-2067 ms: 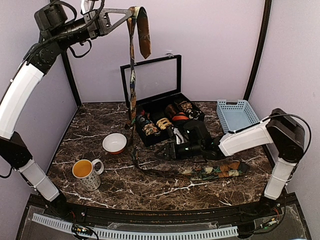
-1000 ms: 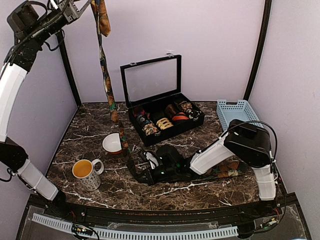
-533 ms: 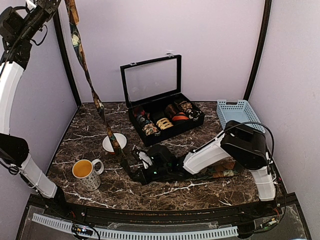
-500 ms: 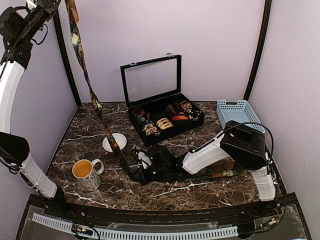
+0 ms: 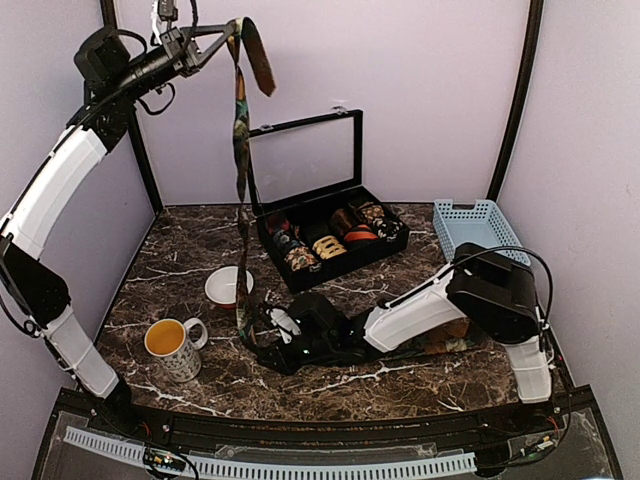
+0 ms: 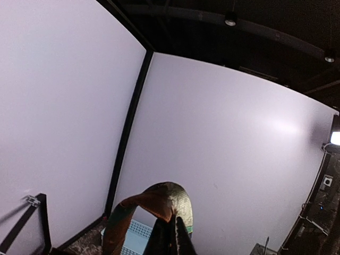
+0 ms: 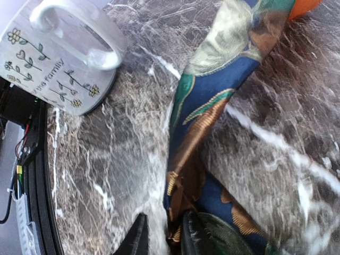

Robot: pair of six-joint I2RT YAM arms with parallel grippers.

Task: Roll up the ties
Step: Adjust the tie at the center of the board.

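Clamped shut on the long green-brown-and-orange camouflage necktie (image 5: 240, 150), the left pincer (image 5: 231, 29) holds it high so it hangs straight to the dark marble counter (image 5: 180, 262), where the right pincer (image 7: 164, 226), fingers slightly parted, moves at its bend, likely to begin rolling.

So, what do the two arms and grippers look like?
Both have white shells and black joints. The left arm has a looping black cable near the black left gripper. The right arm has a bulky black elbow, a black cable and a black right gripper.
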